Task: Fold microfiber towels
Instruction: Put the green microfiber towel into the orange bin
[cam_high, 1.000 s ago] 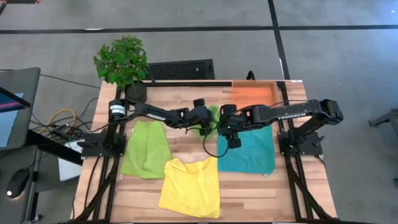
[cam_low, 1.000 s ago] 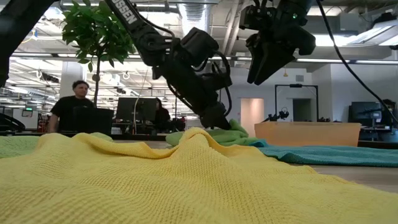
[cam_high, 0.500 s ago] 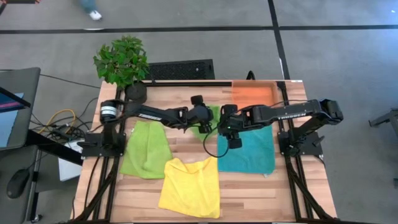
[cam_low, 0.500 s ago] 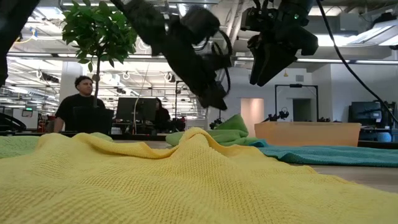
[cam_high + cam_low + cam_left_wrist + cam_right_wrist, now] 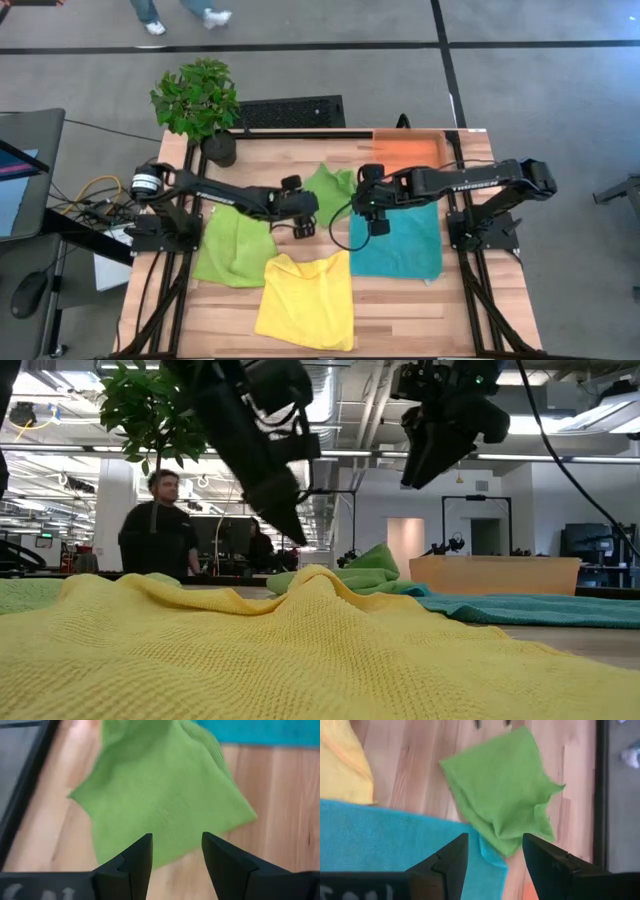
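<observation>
Left gripper and right gripper: we found both spread, empty. Small green towel bunched; flat green, yellow, teal unfolded.

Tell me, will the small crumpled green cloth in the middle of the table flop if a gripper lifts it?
Probably yes. The small crumpled green microfiber cloth lies in soft wrinkles and a peak, so it would likely droop from one pinched corner. It looks thin and light. Its knitted surface seems grippy rather than slippery, so pushing may bunch it up.
</observation>
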Robot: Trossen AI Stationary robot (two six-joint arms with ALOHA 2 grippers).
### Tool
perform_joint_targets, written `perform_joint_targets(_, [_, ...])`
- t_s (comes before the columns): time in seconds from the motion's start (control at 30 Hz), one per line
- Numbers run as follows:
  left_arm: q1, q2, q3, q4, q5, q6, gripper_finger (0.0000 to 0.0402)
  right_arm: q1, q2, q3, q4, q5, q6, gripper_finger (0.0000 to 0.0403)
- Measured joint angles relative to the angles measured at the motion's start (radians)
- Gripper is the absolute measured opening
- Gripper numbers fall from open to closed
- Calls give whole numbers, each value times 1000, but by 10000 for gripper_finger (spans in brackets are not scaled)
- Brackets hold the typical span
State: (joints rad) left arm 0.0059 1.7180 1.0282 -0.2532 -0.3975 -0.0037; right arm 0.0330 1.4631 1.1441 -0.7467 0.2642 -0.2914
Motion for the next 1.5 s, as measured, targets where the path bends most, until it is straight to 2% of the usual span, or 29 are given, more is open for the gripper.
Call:
perform_joint_targets(0.23, [-45,1,-111,181,4,148,164,0,0,1,-3,0,-6,211])
perform_joint_targets(0.37, [-46,20,-154,254,47,190,164,0,0,1,-1,-1,-5,211])
perform_joint_targets(0.47, [-46,61,-156,287,61,220,164,0,0,0,-1,-1,-5,211])
perform_joint_targets(0.7, [-46,158,-155,410,-19,328,164,0,0,-1,-2,-2,4,211])
perform_joint_targets(1.03, [-46,200,-155,515,-54,414,164,0,0,-1,-1,-3,4,211])
perform_joint_targets(1.3, [-30,226,-152,553,-41,403,163,0,0,-1,-5,-3,5,211])
perform_joint_targets(1.4, [-28,224,-153,564,-41,425,143,0,1,-1,-5,-3,5,211])
perform_joint_targets(1.5, [-25,227,-153,563,-40,426,96,0,1,-1,-5,-3,5,211])
